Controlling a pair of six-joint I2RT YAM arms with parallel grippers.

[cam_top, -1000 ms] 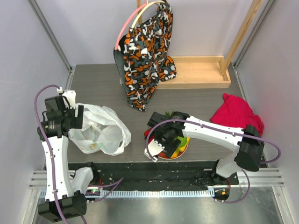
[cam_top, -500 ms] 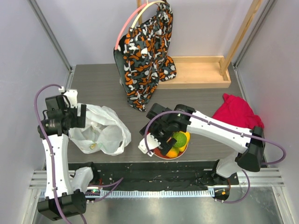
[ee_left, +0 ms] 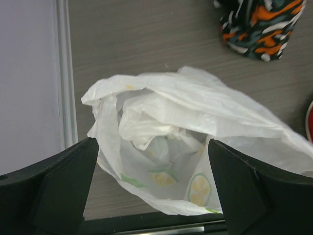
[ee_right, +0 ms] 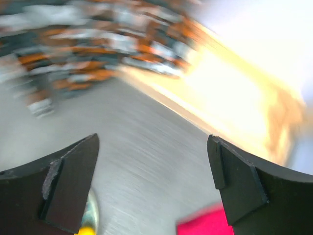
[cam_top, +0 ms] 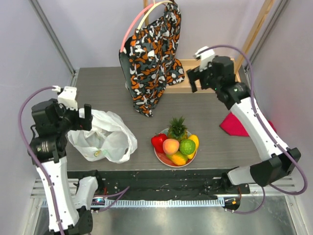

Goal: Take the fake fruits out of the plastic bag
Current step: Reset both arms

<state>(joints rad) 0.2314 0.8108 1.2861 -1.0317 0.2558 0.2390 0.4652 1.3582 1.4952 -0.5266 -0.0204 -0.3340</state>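
I see the left gripper spread wide over the plastic bag, the right gripper gaping empty far back, fake fruits piled on the plate.

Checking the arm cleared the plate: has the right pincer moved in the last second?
Yes. The right pincer went from over the plate to the wooden tray.

Table: plastic bag sits front-left, near the left edge, with the left gripper at its rear-left side. Plate sits front-centre, right of the bag and apart from it; fake fruits are piled on it. Cloth bag hangs rear-centre, behind the plate. Tray lies along the rear edge, right of the cloth bag, with the right gripper over its left end. Cloth lies at the right edge.
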